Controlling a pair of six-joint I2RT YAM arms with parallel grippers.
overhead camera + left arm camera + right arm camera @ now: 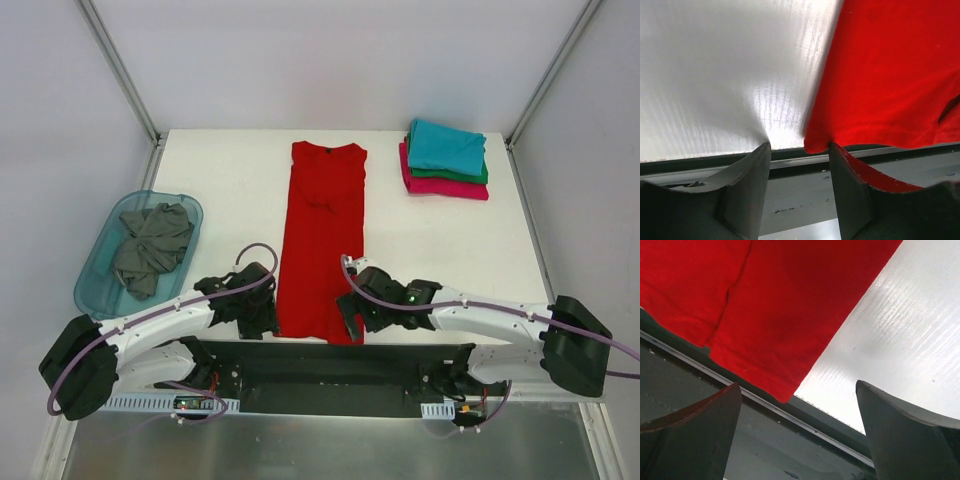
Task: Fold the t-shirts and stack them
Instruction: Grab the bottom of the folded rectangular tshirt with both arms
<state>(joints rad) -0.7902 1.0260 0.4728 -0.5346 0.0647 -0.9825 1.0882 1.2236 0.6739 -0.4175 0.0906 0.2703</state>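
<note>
Bare surface point(230, 180) is seen flanking the red t-shirt point(325, 230). Left edge is blocked by the tub point(92, 285), far-right corner by folded t-shirts point(445, 150).

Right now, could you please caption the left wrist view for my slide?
Left fingers bracket a corner of the red shirt at the table edge.

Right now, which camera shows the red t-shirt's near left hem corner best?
Left wrist: the red t-shirt fills its right side close up, its corner at the table edge between the fingers of the left gripper. The top view shows that corner small, beside the gripper; the right wrist shows only the opposite corner.
</note>
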